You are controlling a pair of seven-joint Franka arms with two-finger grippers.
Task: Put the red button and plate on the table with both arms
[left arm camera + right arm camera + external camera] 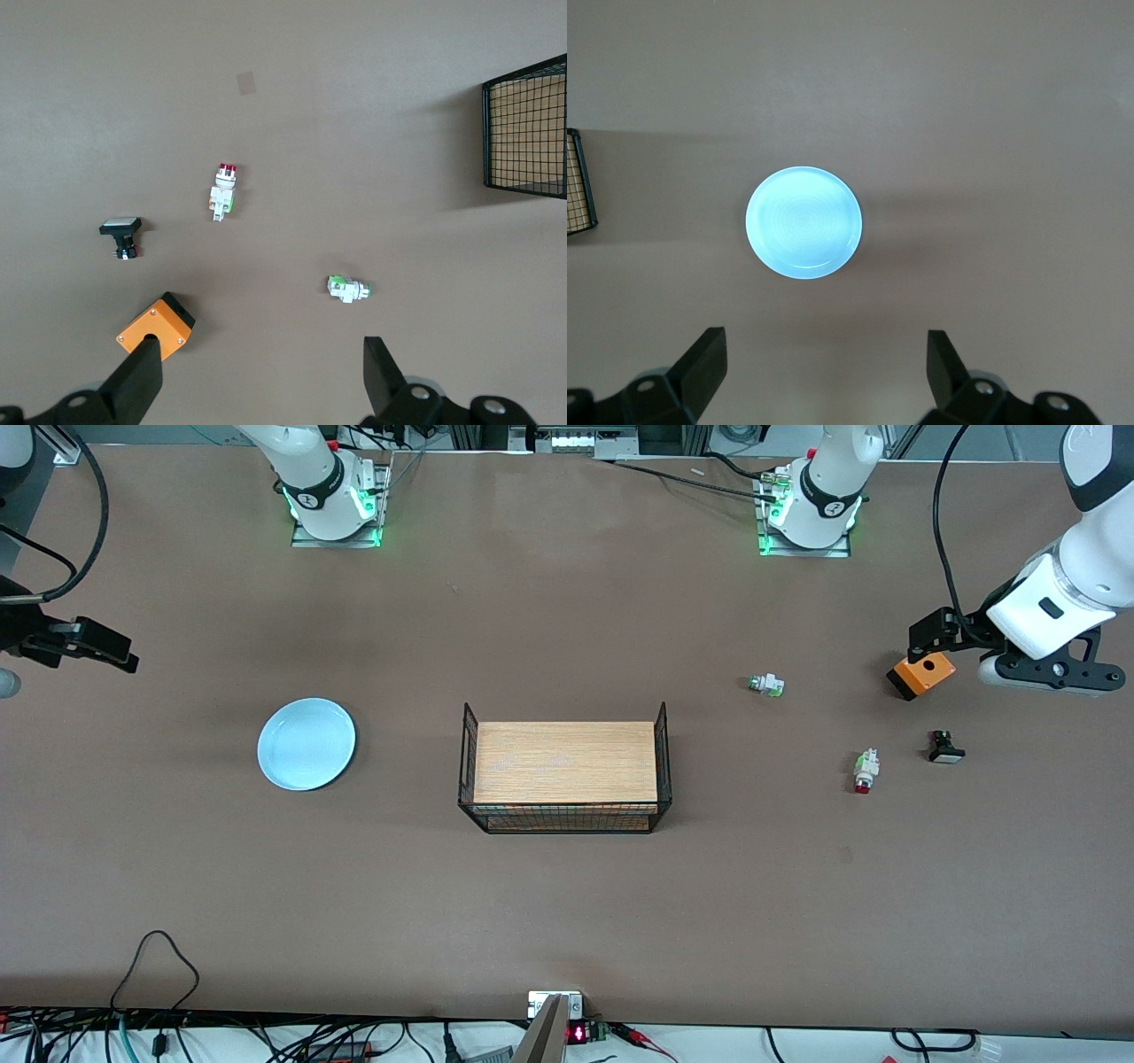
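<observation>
The red button (pixel 866 771) lies on the brown table (pixel 567 921) toward the left arm's end; it also shows in the left wrist view (pixel 222 190). The pale-blue plate (pixel 306 744) lies flat on the table toward the right arm's end and shows in the right wrist view (pixel 803 222). My left gripper (pixel 930 633) is open and empty, up over the orange box; its own view (pixel 261 372) shows bare table between the fingers. My right gripper (pixel 84 644) is open and empty, up over the table's edge at the right arm's end, apart from the plate (pixel 824 367).
A black wire basket with a wooden floor (pixel 563 775) stands mid-table. An orange box (pixel 921 674), a green-tipped part (pixel 766 685) and a black part with a white cap (pixel 945 748) lie around the red button. Cables run along the table's edge nearest the front camera.
</observation>
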